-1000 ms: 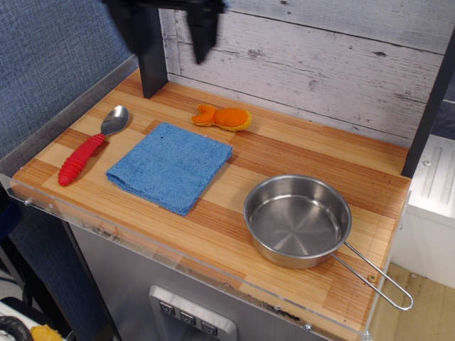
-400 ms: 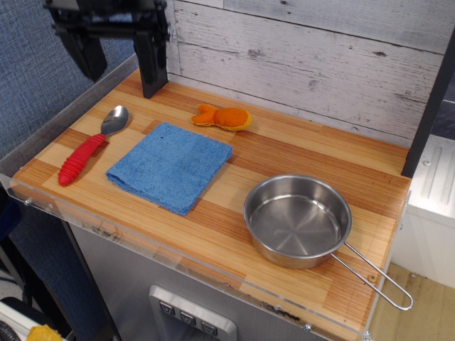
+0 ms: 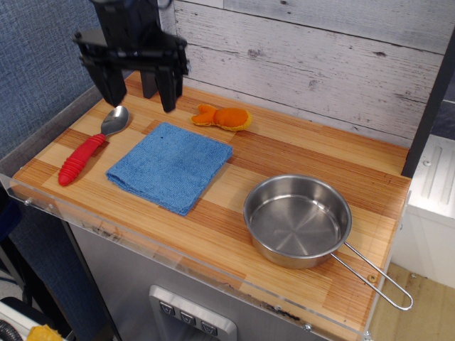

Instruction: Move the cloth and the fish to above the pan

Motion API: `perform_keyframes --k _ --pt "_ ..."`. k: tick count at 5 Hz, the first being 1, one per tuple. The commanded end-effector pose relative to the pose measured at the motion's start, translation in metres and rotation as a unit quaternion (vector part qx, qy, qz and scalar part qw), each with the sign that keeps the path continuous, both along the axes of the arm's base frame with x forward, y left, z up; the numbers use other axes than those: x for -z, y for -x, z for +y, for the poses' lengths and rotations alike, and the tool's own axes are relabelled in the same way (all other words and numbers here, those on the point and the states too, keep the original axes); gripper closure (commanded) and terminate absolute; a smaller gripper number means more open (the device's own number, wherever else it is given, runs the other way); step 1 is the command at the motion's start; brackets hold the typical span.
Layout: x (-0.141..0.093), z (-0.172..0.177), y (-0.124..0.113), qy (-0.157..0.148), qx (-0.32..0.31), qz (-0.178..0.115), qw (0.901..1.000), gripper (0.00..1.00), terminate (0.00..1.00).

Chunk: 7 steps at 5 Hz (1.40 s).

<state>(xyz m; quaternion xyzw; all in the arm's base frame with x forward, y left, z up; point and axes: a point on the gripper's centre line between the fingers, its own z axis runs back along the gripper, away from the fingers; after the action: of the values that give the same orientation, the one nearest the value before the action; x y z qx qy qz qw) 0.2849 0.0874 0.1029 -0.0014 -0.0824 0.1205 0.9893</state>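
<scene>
1. The gripper (image 3: 140, 101) hangs above the far-left part of the counter (image 3: 298, 160), its two black fingers spread wide with nothing between them.
2. At its 7 o'clock lies a spoon (image 3: 91, 146) with a red handle, bowl toward the back wall.
3. At the gripper's 5 o'clock the blue cloth (image 3: 170, 167) lies flat and folded.
4. At the gripper's 3 o'clock, just beyond the cloth's far corner, rests the orange fish (image 3: 222, 117).
5. The steel pan (image 3: 298, 220) sits well apart at 4 o'clock, its wire handle pointing toward the near-right corner.
</scene>
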Motion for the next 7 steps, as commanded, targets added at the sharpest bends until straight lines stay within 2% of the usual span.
perform_keyframes --k 1,2,4,7 --pt "0.028 0.001 -0.018 0.001 -0.006 -0.001 1.0000 0.00 0.00" --pt "0.048 0.002 -0.023 0.001 -0.005 0.002 1.0000 0.00 0.00" --pt "0.072 0.006 -0.029 0.002 -0.003 0.009 1.0000 0.00 0.00" --pt "0.091 -0.016 -0.036 -0.019 0.020 0.012 0.9995 0.00 0.00"
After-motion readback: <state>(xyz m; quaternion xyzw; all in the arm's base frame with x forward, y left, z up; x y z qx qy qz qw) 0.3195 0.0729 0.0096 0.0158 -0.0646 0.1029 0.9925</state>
